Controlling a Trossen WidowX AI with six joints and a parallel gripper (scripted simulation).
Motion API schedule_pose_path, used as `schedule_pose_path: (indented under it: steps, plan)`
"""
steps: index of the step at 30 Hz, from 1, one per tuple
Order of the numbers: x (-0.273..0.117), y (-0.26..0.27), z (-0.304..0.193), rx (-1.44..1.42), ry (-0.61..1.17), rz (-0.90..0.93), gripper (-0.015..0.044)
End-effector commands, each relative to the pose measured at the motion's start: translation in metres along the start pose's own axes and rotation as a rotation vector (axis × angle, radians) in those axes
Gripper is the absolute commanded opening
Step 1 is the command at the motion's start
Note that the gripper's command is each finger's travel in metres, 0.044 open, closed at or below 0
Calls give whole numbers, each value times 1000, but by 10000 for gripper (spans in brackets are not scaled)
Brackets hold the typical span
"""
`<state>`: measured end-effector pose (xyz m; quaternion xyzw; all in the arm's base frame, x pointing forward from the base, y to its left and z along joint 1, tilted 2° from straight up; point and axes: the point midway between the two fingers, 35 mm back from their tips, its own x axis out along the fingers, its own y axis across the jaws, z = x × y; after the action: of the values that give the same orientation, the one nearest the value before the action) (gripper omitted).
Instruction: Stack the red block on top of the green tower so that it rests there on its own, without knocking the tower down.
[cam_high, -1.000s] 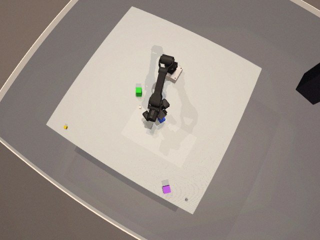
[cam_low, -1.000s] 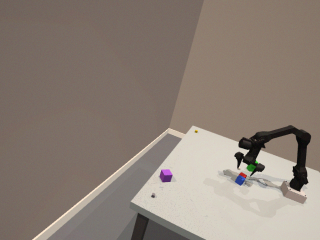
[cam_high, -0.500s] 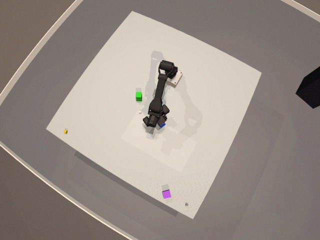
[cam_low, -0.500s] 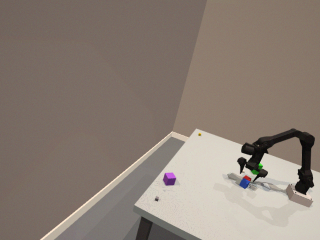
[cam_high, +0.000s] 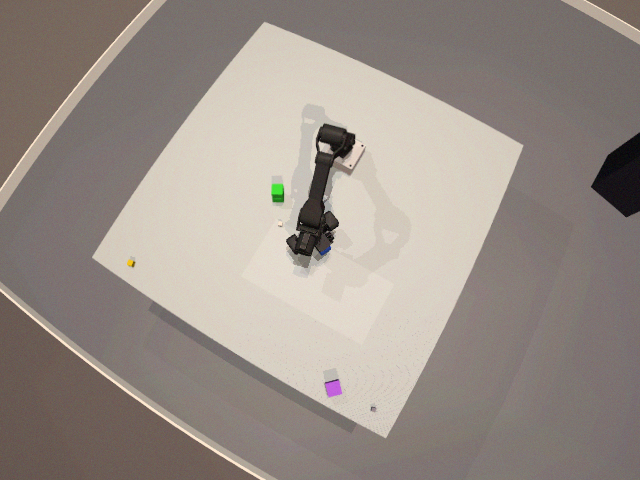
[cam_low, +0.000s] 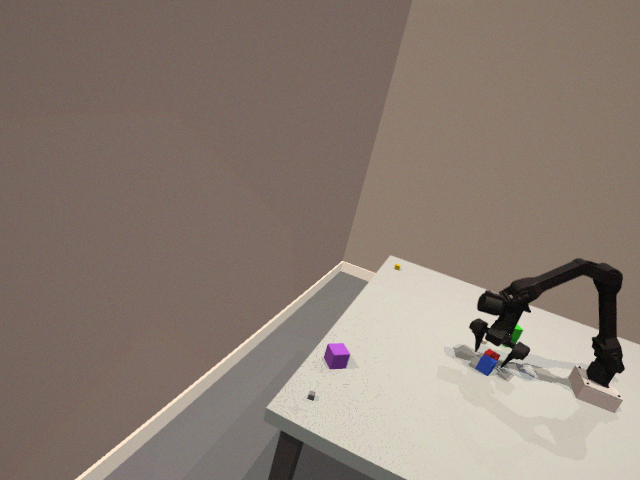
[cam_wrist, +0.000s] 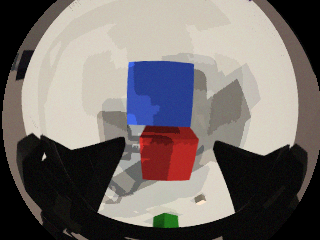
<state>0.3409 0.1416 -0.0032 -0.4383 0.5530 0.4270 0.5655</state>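
Red and flat-faced, the red block (cam_wrist: 168, 152) is judged rigid and light, best taken by its two free side faces. It lies on the worktop (cam_low: 413, 413) between the spread fingers of the empty gripper (cam_wrist: 170, 150), touching the blue block (cam_wrist: 160, 92). In the top view it is hidden under the arm. The green tower (cam_high: 277, 192) is cut off in the wrist view; its height cannot be made out.
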Motion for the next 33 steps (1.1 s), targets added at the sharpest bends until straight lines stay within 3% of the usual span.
schedule_pose_path:
  steps: [1,19,29,33]
  plan:
    - [8,3,-3,-6,15,12,440]
    - [5,3,-3,-6,15,12,440]
    - [5,3,-3,-6,15,12,177]
    - [5,3,-3,-6,15,12,151]
